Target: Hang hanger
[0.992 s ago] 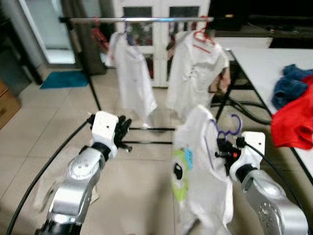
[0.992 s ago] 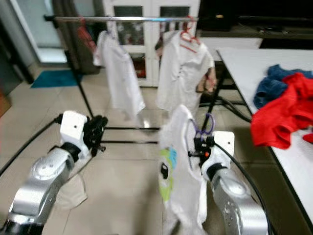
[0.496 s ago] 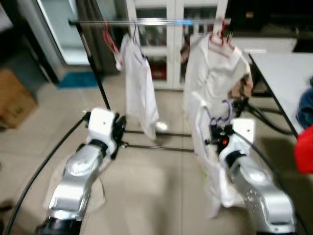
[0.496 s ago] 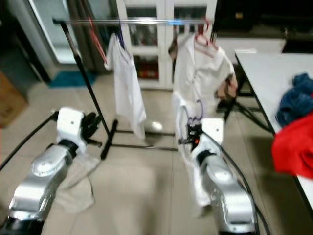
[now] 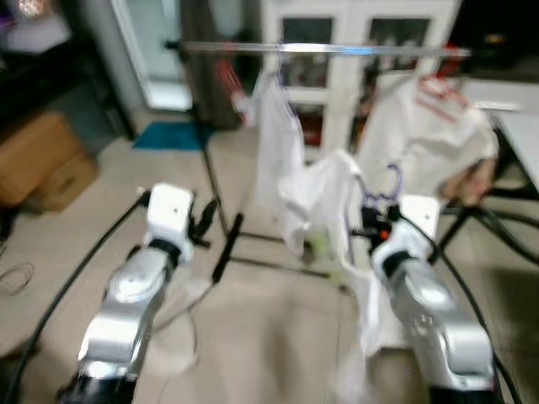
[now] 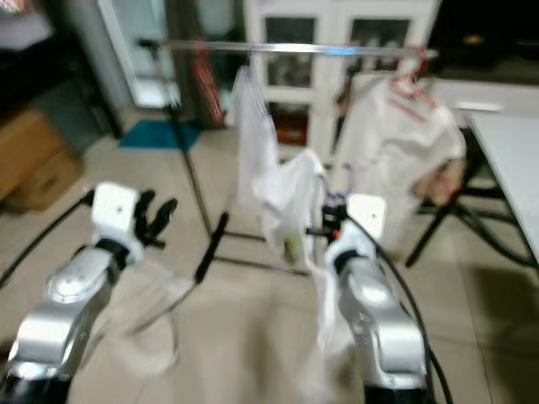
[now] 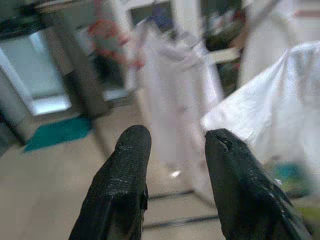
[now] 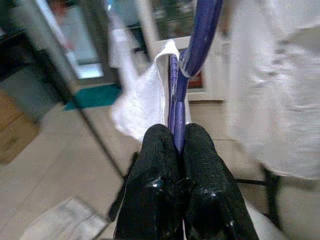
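Note:
My right gripper is shut on the neck of a purple hanger, whose hook rises just above the fingers. A white garment hangs from this hanger and billows toward my left. Ahead, higher up, runs the silver clothes rail. It carries a white shirt and another white shirt on a red hanger. My left gripper is held out over the floor, open and empty, its fingers spread apart.
The rack's black post and base bar stand between my arms. A white cloth lies on the tiled floor under my left arm. Cardboard boxes sit at the left, a teal mat and white cabinet behind the rail.
The camera has swung left, so the rack sits further right and the clothes on the table have left view. The garment on the held hanger has swung out leftward. Both grippers keep their states.

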`<state>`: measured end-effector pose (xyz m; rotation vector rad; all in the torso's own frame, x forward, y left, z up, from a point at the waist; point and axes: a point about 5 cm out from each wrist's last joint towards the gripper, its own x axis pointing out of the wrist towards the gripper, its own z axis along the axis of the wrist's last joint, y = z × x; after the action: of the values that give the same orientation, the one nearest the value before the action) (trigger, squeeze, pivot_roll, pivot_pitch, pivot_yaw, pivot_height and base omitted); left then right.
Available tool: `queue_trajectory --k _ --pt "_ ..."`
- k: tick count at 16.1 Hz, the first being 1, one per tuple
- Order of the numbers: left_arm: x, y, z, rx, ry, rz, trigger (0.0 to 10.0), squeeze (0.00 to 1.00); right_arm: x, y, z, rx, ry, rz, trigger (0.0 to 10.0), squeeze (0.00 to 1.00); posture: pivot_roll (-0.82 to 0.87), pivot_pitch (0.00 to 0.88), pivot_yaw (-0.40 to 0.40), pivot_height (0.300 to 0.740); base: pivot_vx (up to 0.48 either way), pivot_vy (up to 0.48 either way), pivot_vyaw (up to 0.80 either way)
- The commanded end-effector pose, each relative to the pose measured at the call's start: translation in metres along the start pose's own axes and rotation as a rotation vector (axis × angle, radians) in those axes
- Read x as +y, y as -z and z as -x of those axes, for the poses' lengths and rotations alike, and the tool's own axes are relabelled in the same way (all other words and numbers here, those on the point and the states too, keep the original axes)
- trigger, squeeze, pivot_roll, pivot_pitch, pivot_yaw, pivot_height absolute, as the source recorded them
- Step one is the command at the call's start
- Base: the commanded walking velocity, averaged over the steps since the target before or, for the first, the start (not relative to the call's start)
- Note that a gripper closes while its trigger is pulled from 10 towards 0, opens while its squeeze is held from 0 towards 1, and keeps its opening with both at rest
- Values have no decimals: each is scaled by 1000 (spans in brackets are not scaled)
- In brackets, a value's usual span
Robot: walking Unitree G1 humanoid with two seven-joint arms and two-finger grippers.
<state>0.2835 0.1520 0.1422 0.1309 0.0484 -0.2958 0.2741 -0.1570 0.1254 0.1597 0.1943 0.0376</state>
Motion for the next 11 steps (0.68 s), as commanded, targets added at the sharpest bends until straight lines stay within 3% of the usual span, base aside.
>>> queue_trajectory --k 1,3,4,7,9,11 --pt "-1 -2 1 -2 11 -10 10000 1000 -1 -10 0 -33 13 27 10000 0 109 20 70 740 428 0 0" --pt "-3 -2 0 -6 25 -13 10000 1000 -3 -13 1 -51 36 40 10000 0 107 21 71 740 424 0 0" --pt "-3 -2 0 -4 27 -15 10000 1000 -7 -18 3 -86 48 112 10000 0 105 21 73 740 420 0 0" --pt "-4 -2 0 -5 33 -15 10000 1000 -6 -21 3 -89 26 67 10000 0 102 15 72 740 419 0 0" --pt "-4 -2 0 -6 36 -16 10000 1000 -1 -23 4 -111 -14 -27 10000 0 100 11 72 740 420 0 0" --pt "-5 -1 1 -10 45 -17 10000 1000 -3 -13 2 -42 35 -12 10000 0 101 2 70 740 418 0 0"
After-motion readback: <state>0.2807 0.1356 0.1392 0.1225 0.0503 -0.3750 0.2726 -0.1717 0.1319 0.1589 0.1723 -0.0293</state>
